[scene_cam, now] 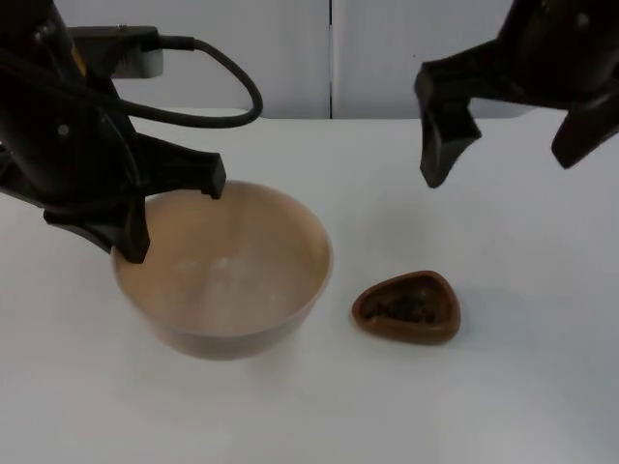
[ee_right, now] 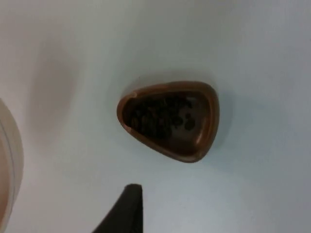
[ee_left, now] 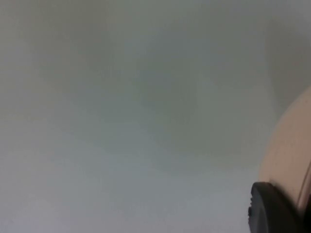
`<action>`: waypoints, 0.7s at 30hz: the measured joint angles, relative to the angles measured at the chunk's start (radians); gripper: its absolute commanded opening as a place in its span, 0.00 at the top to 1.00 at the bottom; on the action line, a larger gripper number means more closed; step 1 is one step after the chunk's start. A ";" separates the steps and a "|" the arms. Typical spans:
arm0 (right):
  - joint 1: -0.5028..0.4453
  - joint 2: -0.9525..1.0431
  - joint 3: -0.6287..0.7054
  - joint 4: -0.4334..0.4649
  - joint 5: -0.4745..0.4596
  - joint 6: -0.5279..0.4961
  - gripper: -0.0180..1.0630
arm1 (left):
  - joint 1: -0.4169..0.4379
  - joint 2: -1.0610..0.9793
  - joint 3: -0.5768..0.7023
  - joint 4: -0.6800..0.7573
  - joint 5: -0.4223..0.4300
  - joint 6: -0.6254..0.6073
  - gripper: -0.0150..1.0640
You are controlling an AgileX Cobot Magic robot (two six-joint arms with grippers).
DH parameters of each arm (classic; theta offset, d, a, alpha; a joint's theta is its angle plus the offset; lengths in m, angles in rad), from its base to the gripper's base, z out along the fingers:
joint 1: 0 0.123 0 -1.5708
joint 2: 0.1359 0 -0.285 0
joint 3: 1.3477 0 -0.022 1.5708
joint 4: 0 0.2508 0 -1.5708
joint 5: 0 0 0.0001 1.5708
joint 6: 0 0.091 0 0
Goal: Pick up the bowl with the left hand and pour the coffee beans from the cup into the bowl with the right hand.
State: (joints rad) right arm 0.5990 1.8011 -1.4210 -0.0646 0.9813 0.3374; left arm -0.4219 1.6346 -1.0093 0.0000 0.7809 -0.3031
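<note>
Bowl (scene_cam: 227, 275) rim gripped, bowl held up
Left end effector (scene_cam: 174, 217) closed; right end effector (scene_cam: 513, 145) agape above bean cup (scene_cam: 407, 307)

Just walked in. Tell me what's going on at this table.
The left claw is closed on the near-left rim of the tan bowl, one finger inside and one outside, holding it up. The right claw hangs open in the air above the small brown cup, which rests on the white table beside the bowl with the coffee beans inside.

bowl (ee_left: 286, 155) blurred and cut off by edge, left pincer (scene_cam: 174, 217) hiding its near rim
</note>
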 measured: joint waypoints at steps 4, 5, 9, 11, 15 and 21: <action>0.000 0.039 0.000 -0.019 0.000 0.033 0.04 | 0.000 0.000 0.000 0.000 -0.002 0.000 0.99; 0.000 0.049 0.000 -0.025 -0.002 0.044 0.04 | 0.000 0.000 0.000 0.000 -0.002 0.000 0.99; 0.000 0.082 0.000 -0.036 -0.018 0.083 0.04 | 0.000 0.000 0.000 0.000 -0.006 0.000 0.99; 0.000 0.101 0.000 -0.048 -0.018 0.111 0.04 | 0.000 0.000 0.000 0.000 -0.006 0.000 0.99; 0.000 0.129 -0.004 -0.067 -0.024 0.135 0.07 | 0.000 0.000 0.000 0.000 -0.007 0.000 0.99; 0.000 0.154 -0.010 -0.080 -0.067 0.142 0.08 | 0.000 0.000 0.000 0.000 -0.007 0.000 0.99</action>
State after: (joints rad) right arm 0.5990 1.9553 -1.4306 -0.1450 0.9142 0.4790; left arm -0.4219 1.6346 -1.0093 0.0000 0.7736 -0.3031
